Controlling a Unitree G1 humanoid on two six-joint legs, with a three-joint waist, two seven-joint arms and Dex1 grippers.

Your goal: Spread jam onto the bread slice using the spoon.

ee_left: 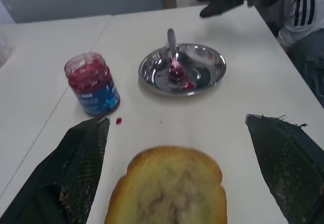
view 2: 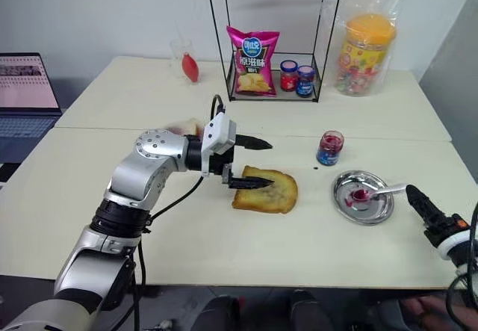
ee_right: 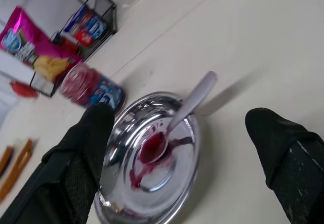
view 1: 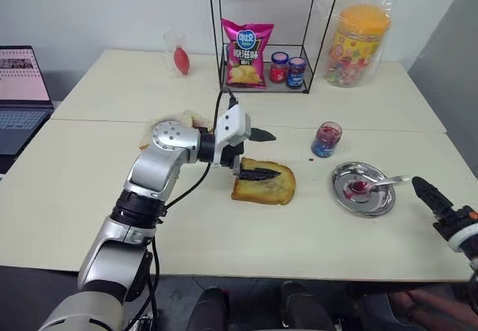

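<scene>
The golden-brown bread slice (view 1: pixel 269 185) lies flat mid-table. My left gripper (view 1: pixel 260 153) hovers over its left edge, open, one finger above the slice and nothing between them; in the left wrist view its fingers (ee_left: pixel 83 158) flank the bread slice (ee_left: pixel 169 188). To the right, the spoon (view 1: pixel 379 184) rests in a round steel dish (view 1: pixel 351 200), its bowl holding red jam (ee_right: pixel 153 148). More jam is smeared on the dish. My right gripper (ee_right: pixel 182 117) is open just right of the dish, apart from the spoon handle (ee_right: pixel 195 100).
An open jam jar (view 1: pixel 326 139) stands behind the dish. A wire rack (view 1: pixel 263 62) with a chip bag and two jars, a big candy jar (view 1: pixel 360 43) and a cup are at the back. A laptop (view 1: pixel 22 92) sits far left. A person's striped sleeve (ee_left: pixel 298 6) is beyond the table.
</scene>
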